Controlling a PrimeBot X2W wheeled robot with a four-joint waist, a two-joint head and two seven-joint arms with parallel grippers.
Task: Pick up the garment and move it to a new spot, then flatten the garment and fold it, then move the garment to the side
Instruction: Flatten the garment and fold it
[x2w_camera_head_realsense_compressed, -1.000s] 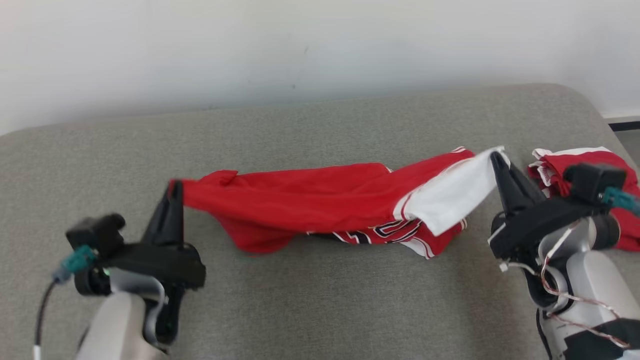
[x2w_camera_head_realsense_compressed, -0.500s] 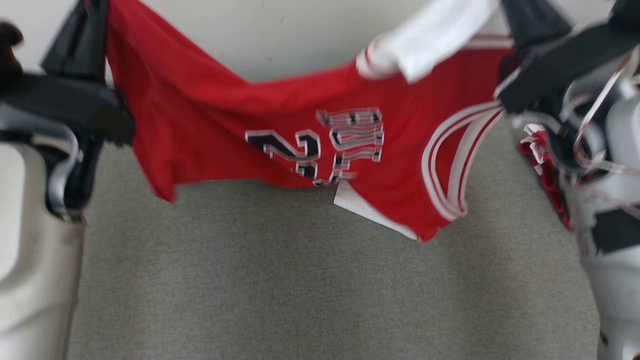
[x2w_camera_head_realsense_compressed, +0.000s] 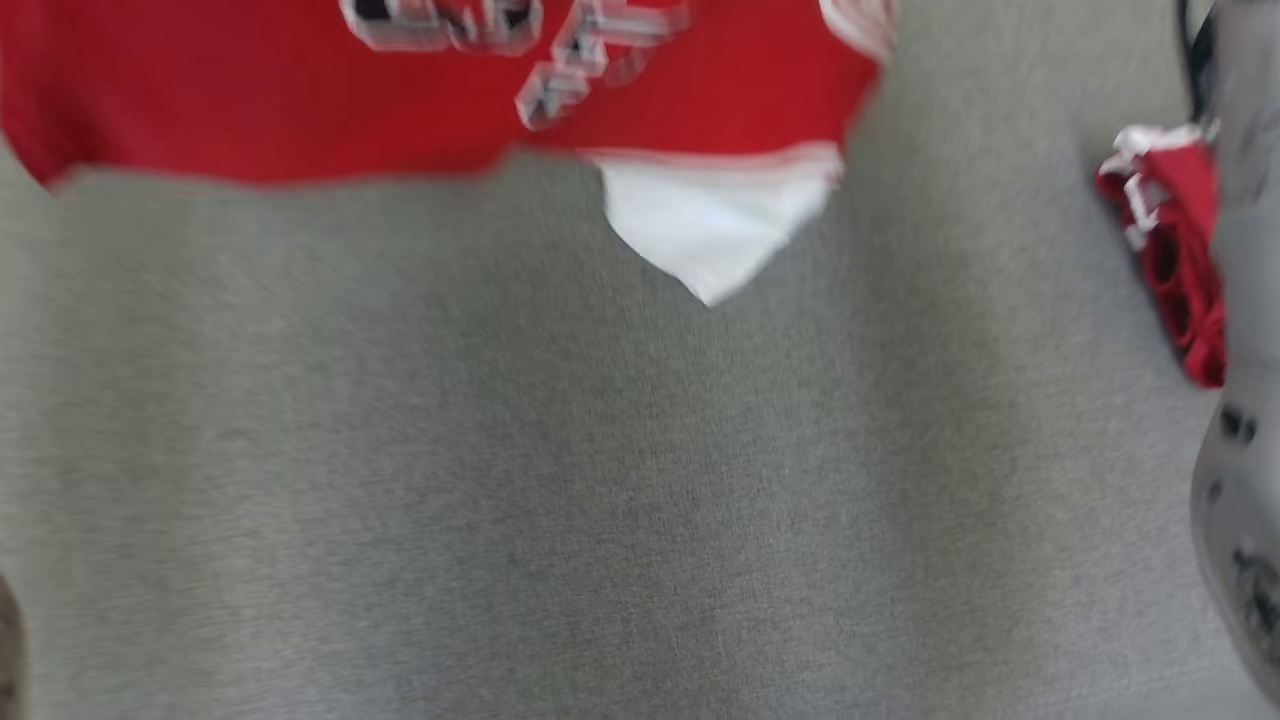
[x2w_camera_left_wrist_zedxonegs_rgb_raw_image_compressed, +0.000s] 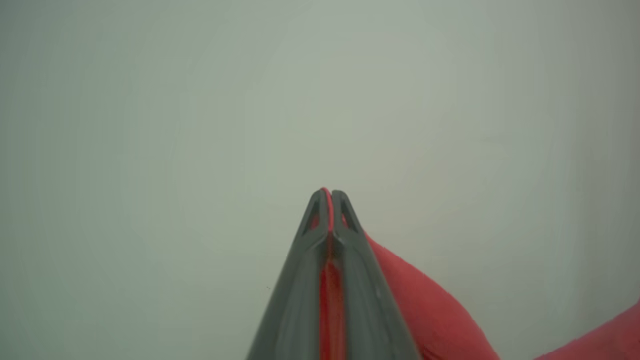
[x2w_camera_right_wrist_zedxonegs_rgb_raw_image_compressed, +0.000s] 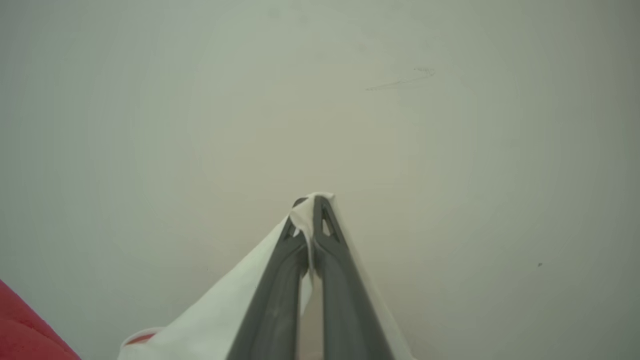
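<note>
The garment (x2w_camera_head_realsense_compressed: 300, 120) is a red jersey with black-and-white lettering and a white panel (x2w_camera_head_realsense_compressed: 710, 225). It hangs in the air across the top of the head view, its lower edge above the grey cushion (x2w_camera_head_realsense_compressed: 560, 500). In the left wrist view my left gripper (x2w_camera_left_wrist_zedxonegs_rgb_raw_image_compressed: 326, 192) is shut on a red edge of the garment (x2w_camera_left_wrist_zedxonegs_rgb_raw_image_compressed: 425, 310), fingers pointing at a pale wall. My right gripper (x2w_camera_right_wrist_zedxonegs_rgb_raw_image_compressed: 312, 200) is shut on a white corner of the garment (x2w_camera_right_wrist_zedxonegs_rgb_raw_image_compressed: 215, 320), also facing the wall.
A second red-and-white cloth (x2w_camera_head_realsense_compressed: 1170, 250) lies crumpled at the right edge of the cushion, beside my pale right arm (x2w_camera_head_realsense_compressed: 1240, 480). The grey cushion stretches wide below the hanging jersey.
Both grippers have lifted the garment off the cushion and raised it high; it now hangs spread between them. The head view has tilted down, so the grippers left it.
</note>
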